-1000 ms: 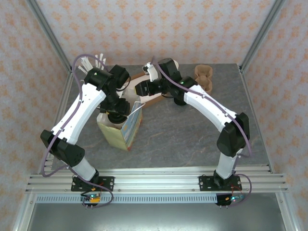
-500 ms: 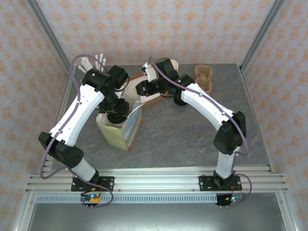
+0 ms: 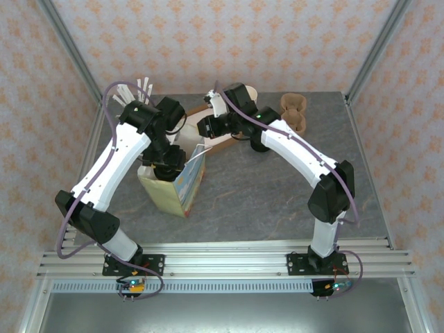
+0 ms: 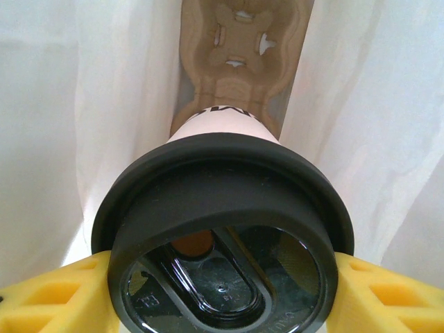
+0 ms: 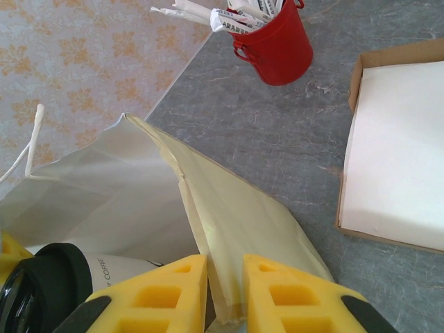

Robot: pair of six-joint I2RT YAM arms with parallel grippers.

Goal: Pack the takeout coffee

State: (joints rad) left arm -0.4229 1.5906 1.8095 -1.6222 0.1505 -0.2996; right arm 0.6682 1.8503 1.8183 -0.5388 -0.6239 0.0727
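Observation:
The takeout coffee (image 4: 222, 229), a cream cup under a round black lid, hangs inside the paper bag (image 3: 173, 187). My left gripper (image 4: 222, 291) is shut on it, a yellow finger (image 4: 55, 298) pressing each side of the lid. Below the cup, a brown cardboard cup carrier (image 4: 239, 62) lies on the bag's floor. From above, the left gripper (image 3: 166, 163) reaches down into the bag's mouth. My right gripper (image 5: 225, 277) is closing on the bag's rim (image 5: 208, 229), still part open. The cup (image 5: 48, 284) also appears at the lower left of the right wrist view.
A red bucket of wrapped sticks (image 5: 277, 41) stands behind the bag. A cardboard tray lined with white paper (image 5: 395, 152) lies to the right of it. Spare brown carriers (image 3: 295, 111) sit at the back right. Grey tabletop (image 3: 263, 187) stretches right of the bag.
My left arm has shifted slightly left and kept the cup at the same height in the bag. The right gripper has closed further around the rim, barely moving.

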